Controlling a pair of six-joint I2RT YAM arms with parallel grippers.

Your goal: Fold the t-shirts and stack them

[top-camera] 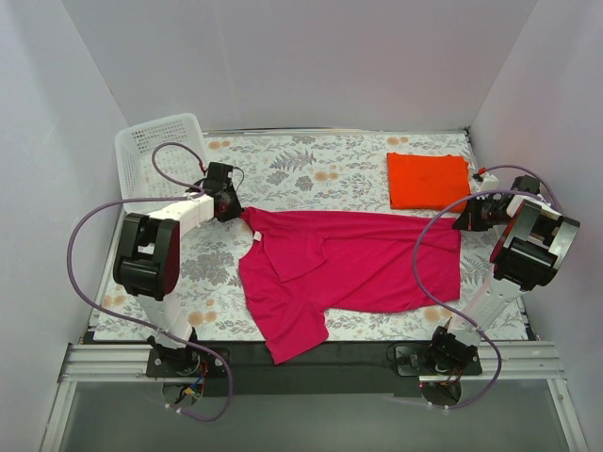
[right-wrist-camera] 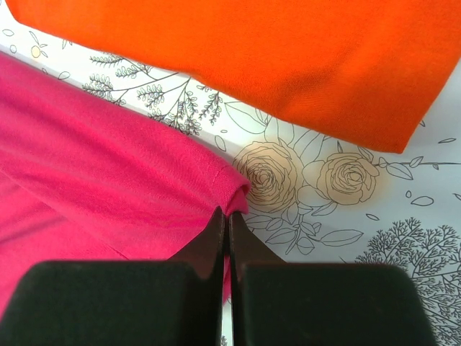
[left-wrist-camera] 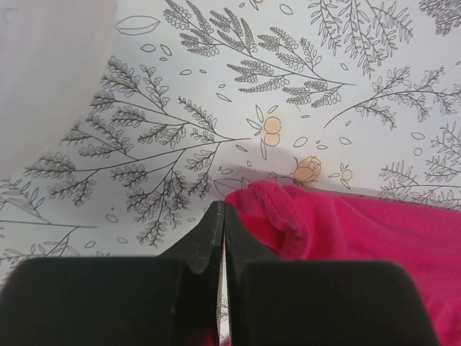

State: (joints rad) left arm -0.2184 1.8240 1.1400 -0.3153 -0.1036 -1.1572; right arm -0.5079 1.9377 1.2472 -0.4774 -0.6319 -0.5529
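Floral tablecloth — magenta shirt spread, rumpled — orange shirt folded flat.

The left arm and the right arm look alike. Each has bulky black joint housings with rounded ends, joined by boxy white link sections. A thin lavender cable follows each arm in wide, loose loops between the base and the wrist. Each arm has a small, round black base with more lavender cable curling around it. The left gripper and the right gripper are matte black. In the wrist views, each shows as two broad, flat blocks with rounded corners, narrowing to thin wedge-shaped fingers with smooth, plain faces.
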